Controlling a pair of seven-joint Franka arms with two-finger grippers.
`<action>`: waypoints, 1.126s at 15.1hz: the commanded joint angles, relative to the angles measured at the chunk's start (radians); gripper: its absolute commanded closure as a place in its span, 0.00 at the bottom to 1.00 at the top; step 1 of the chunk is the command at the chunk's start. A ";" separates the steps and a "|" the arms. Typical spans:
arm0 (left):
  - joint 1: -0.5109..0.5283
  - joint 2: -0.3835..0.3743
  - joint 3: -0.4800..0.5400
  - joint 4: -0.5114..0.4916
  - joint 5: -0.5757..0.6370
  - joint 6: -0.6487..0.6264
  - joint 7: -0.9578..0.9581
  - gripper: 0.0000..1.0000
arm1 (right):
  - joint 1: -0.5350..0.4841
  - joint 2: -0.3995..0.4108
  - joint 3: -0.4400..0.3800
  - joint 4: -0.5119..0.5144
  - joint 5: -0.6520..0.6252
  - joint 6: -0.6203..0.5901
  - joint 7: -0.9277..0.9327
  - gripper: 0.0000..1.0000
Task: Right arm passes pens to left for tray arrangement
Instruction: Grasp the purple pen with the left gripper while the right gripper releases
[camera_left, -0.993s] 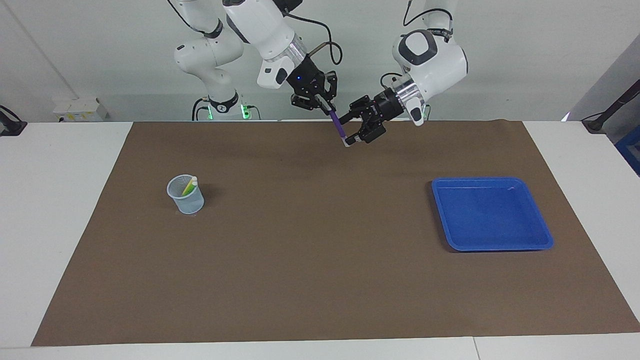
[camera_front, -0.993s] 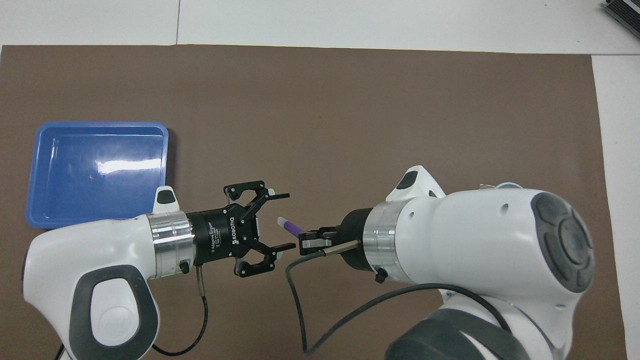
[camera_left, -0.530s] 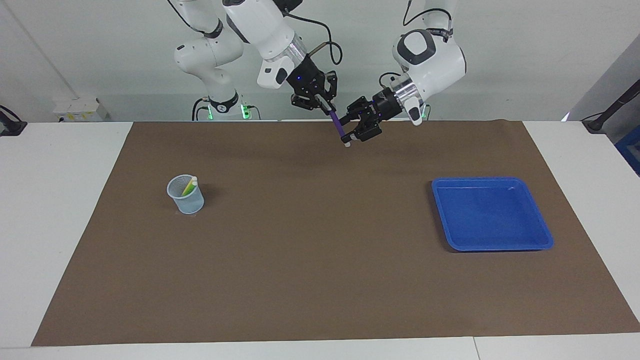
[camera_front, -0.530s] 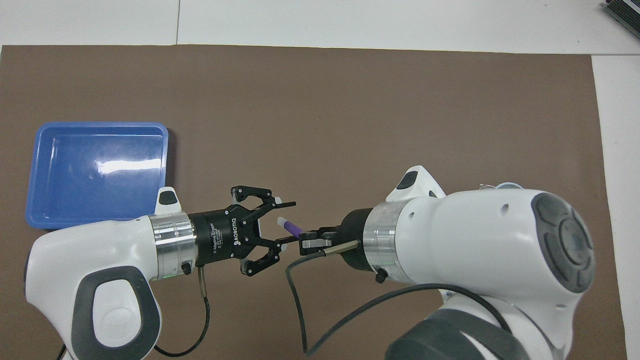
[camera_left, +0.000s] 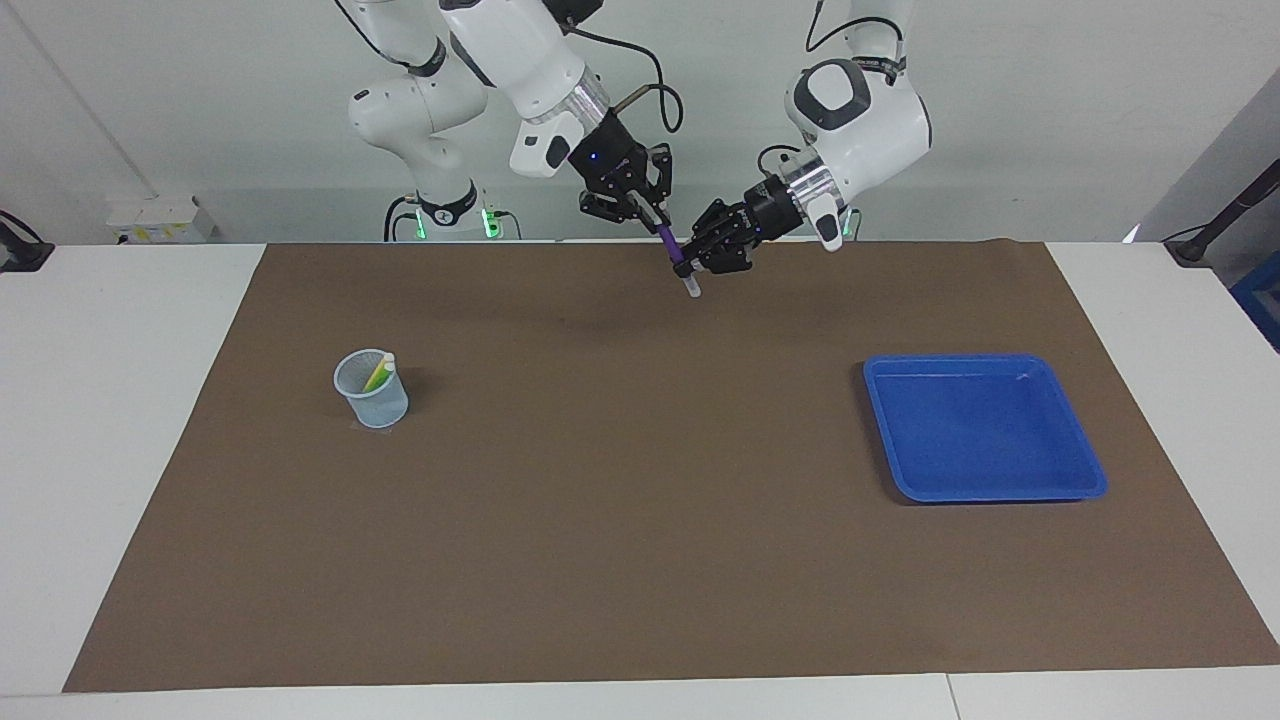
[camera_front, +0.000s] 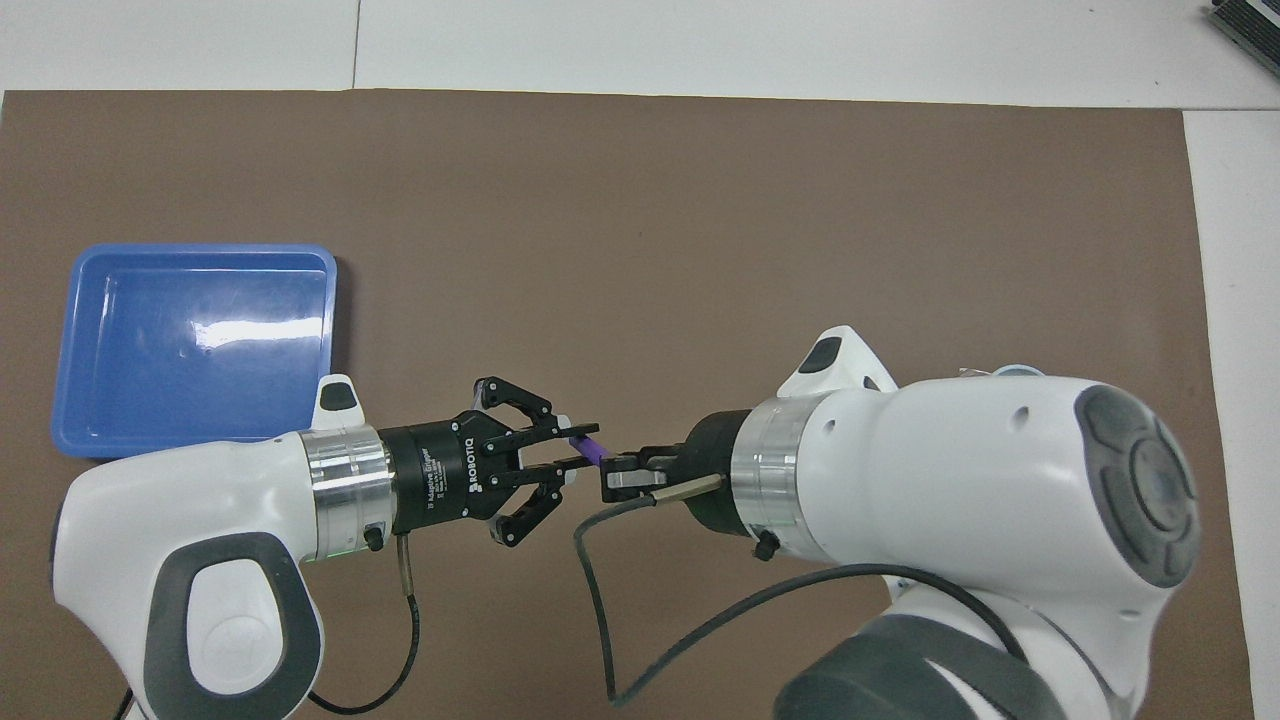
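Purple marker pen (camera_left: 672, 248) hangs tilted in mid-air, pale tip downward, above the edge of the brown mat (camera_left: 640, 560) closest to the robots. Right gripper (camera_left: 648, 213) is clamped on the pen's upper end; blue light visible on its wrist. Left gripper (camera_left: 692, 265) is closing on the lower part of the same pen, just above the pale tip, but only the right gripper holds it yet. In the overhead view the left gripper (camera_front: 580, 448) and right gripper (camera_front: 612, 470) meet nose to nose, with only a short purple stretch of pen (camera_front: 590, 448) showing between them.

Blue tray (camera_left: 1090, 470) lies flat on the mat toward the left arm's end of the table (camera_left: 120, 400), well apart from both grippers. Pale blue mesh cup (camera_left: 372, 398) stands toward the right arm's end, also well away from the grippers, with a green pen (camera_left: 375, 377) and a pale-tipped pen (camera_left: 388, 360) leaning inside it.
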 joint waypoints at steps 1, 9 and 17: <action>-0.018 -0.004 0.018 0.003 -0.021 0.026 0.000 1.00 | 0.002 -0.023 0.005 -0.028 0.013 -0.014 -0.024 1.00; -0.017 -0.006 0.016 0.005 -0.022 0.023 -0.011 1.00 | -0.007 -0.018 0.003 -0.022 0.013 -0.016 -0.021 0.05; -0.006 -0.006 0.019 0.003 -0.004 0.012 0.028 1.00 | -0.070 -0.021 -0.001 -0.028 -0.199 -0.106 -0.111 0.00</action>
